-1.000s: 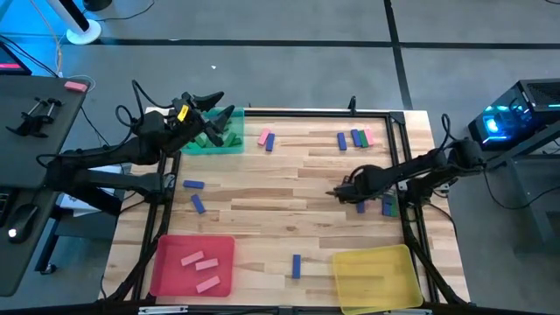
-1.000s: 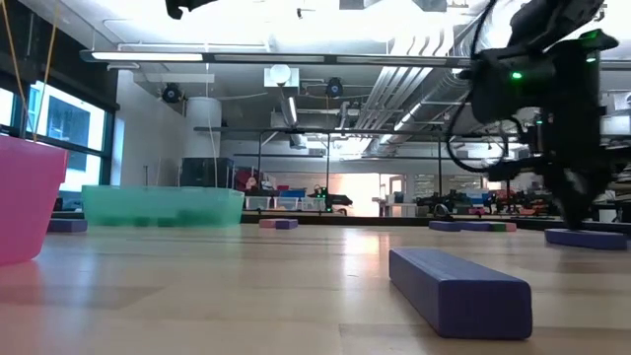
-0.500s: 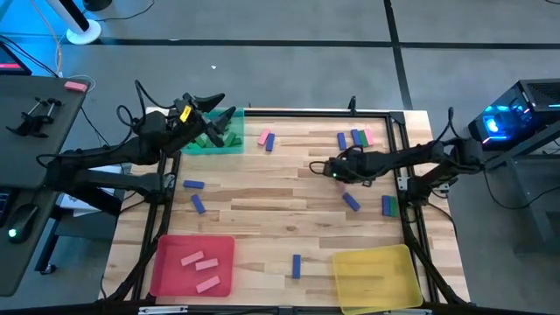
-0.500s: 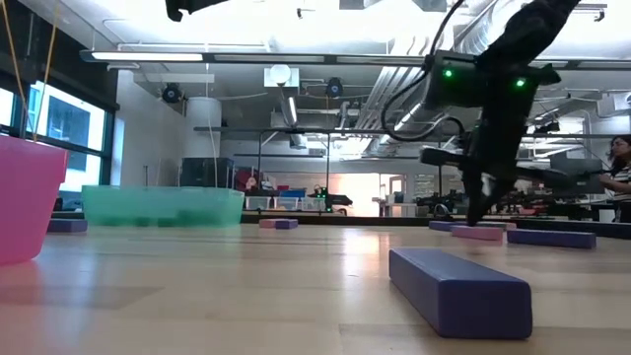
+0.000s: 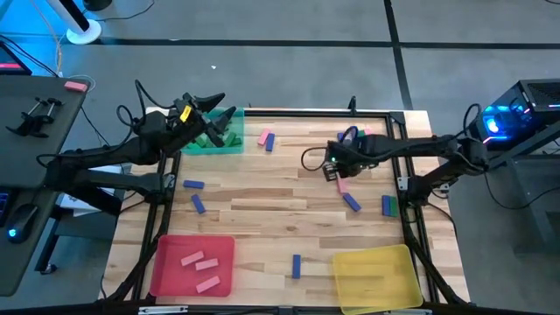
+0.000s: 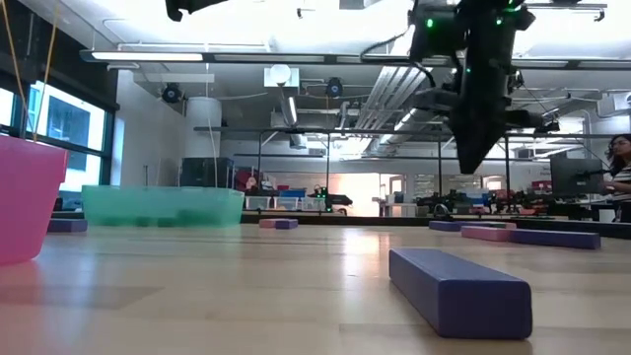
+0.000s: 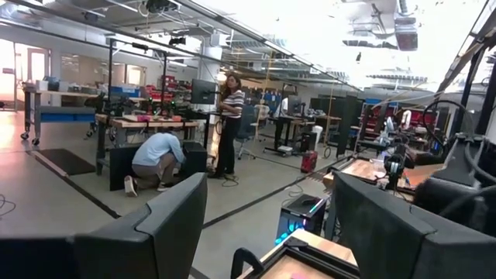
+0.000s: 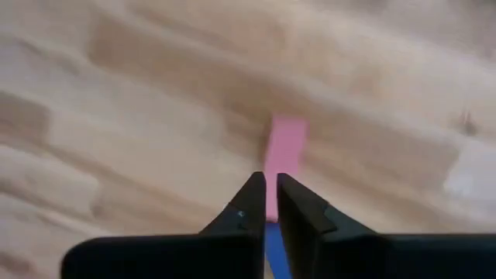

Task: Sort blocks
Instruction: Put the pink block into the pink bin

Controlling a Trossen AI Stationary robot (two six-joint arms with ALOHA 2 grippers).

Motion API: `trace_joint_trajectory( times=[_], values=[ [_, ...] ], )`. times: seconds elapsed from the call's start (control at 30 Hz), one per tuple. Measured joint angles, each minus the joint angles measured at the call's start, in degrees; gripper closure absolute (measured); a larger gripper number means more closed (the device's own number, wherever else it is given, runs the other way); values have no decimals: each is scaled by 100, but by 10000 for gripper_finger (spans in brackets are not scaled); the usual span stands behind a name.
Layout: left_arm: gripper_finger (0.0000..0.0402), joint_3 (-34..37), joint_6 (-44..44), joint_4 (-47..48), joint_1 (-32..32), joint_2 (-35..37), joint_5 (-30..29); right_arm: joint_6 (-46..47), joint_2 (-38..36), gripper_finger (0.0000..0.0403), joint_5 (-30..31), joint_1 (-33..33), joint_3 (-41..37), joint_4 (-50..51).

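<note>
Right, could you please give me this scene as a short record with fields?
left claw: open, over the green tray, holding nothing
right claw: shut, hangs above a pink block lying on the table
green tray: green blocks inside
red tray: three pink blocks inside
yellow tray: at the table's corner on the right arm's side
blue block: loose on the table between the red and yellow trays
</note>
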State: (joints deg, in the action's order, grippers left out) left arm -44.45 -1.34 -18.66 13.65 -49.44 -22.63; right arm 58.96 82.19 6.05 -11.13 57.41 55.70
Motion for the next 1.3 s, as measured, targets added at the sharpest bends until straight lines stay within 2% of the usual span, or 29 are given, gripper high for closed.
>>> trace_joint_trajectory(
  times=[0.1,0.17,0.27,0.4,0.47,0.57,0.73,0.87,0.97,1.1,1.13,1.3],
  values=[
    [135,1,-7,5,-2,1,0,-164,20,349,-782,-198,-258,-27],
    [135,0,-7,7,-4,1,0,-331,16,311,-1089,-241,-459,-140],
    [135,0,-7,2,-4,1,0,-228,17,249,-1082,-246,-749,-177],
    [135,0,-41,1,-4,1,0,-6,15,181,-1078,-138,-982,-916],
    [135,0,-104,1,-4,1,0,21,41,162,-937,-88,-1034,-1240],
    [135,1,-169,1,-4,1,0,72,226,152,-704,-90,-1048,-1242],
    [135,0,-306,-4,-4,1,0,11,662,158,-652,-81,-1051,-1280],
    [135,0,-343,-8,-4,1,0,270,1042,179,-674,6,-1026,-1377],
    [135,2,-537,-37,-6,42,0,301,1265,227,-650,84,-1008,-1408],
    [135,2,-606,-53,-5,157,266,265,1253,353,-603,165,-996,-1393],
    [135,2,-606,-52,-7,189,361,215,1199,369,-566,182,-968,-1351],
    [135,2,-348,-56,-49,352,937,-120,633,369,-465,236,-489,-587]
  ],
)
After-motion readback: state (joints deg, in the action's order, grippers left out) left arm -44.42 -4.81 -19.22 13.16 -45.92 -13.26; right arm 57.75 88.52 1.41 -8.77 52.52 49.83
